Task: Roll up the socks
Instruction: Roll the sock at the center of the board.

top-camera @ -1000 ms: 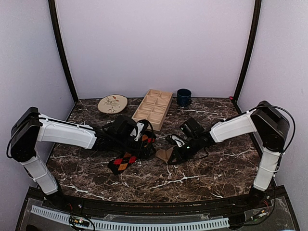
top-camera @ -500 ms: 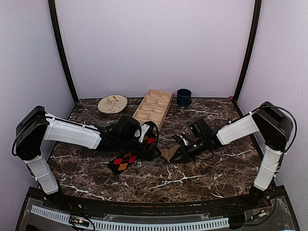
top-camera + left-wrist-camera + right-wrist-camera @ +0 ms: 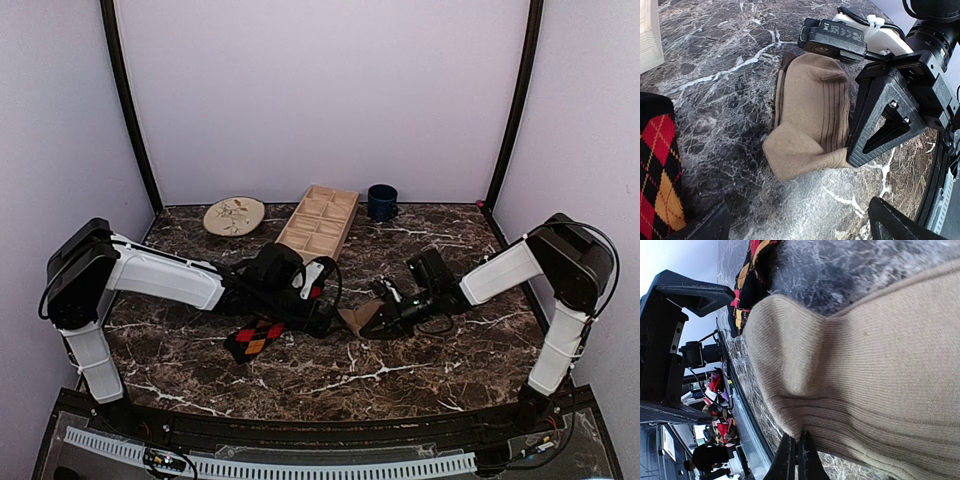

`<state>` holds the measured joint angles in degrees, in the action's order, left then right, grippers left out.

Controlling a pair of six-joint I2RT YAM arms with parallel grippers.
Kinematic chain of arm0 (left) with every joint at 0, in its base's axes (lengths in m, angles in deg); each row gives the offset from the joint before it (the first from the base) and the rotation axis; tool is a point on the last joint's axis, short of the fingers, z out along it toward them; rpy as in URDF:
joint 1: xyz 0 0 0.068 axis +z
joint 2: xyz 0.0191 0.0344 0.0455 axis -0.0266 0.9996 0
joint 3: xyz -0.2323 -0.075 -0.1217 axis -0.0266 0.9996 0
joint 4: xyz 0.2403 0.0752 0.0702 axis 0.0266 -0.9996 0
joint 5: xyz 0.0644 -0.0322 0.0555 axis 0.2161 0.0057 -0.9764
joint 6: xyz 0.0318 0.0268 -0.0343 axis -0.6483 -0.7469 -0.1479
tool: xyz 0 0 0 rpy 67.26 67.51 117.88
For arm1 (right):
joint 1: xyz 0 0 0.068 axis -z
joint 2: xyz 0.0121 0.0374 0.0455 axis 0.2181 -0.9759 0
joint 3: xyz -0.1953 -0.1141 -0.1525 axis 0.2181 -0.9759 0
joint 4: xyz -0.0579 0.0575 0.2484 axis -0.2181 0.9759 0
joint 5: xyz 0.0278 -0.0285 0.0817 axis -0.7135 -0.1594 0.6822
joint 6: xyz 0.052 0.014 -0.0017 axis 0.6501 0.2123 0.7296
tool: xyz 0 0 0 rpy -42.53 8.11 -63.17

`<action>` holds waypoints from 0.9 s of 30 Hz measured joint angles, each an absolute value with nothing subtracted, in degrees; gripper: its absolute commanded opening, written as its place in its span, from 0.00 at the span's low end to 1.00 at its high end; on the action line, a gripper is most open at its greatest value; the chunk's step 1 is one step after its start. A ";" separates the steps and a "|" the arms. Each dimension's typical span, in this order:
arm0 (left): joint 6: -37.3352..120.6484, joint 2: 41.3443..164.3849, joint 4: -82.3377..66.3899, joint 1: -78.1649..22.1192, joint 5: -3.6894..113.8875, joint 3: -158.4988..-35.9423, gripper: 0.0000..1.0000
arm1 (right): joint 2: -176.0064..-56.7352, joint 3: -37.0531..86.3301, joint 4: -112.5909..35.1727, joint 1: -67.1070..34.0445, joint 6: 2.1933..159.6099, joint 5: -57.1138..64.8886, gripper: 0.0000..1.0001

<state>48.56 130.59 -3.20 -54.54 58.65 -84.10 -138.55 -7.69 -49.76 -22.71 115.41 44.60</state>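
Observation:
The tan sock [image 3: 352, 319] lies folded on the marble, and my right gripper [image 3: 378, 318] is shut on its near edge. In the right wrist view the closed fingertips pinch the ribbed tan sock [image 3: 880, 355] at the fold, right gripper [image 3: 799, 442]. The left wrist view shows the tan sock [image 3: 807, 120] with the right gripper [image 3: 855, 156] clamped on its corner. My left gripper [image 3: 322, 312] hovers open just left of it, left gripper [image 3: 800, 230], with nothing between its fingers. The black argyle sock [image 3: 256, 337] lies under the left arm, partly hidden; argyle sock [image 3: 657, 170].
A wooden compartment tray [image 3: 318, 222] stands at the back middle. A patterned plate [image 3: 234, 215] is to its left and a dark blue mug [image 3: 382, 201] to its right. The tray's corner [image 3: 647, 35] shows in the left wrist view.
My right gripper has pulled the tan sock a little to the right. The left arm has reached further right after it, still open.

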 measured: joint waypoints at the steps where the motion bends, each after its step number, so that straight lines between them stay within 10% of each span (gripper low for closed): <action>1: 48.49 130.96 -3.14 -54.58 58.83 -84.38 0.99 | -138.55 -8.01 -50.00 -22.47 115.63 44.85 0.00; 27: 47.77 140.93 -5.08 -55.11 61.36 -95.77 0.87 | -138.03 -13.92 -57.04 -16.64 121.64 49.48 0.00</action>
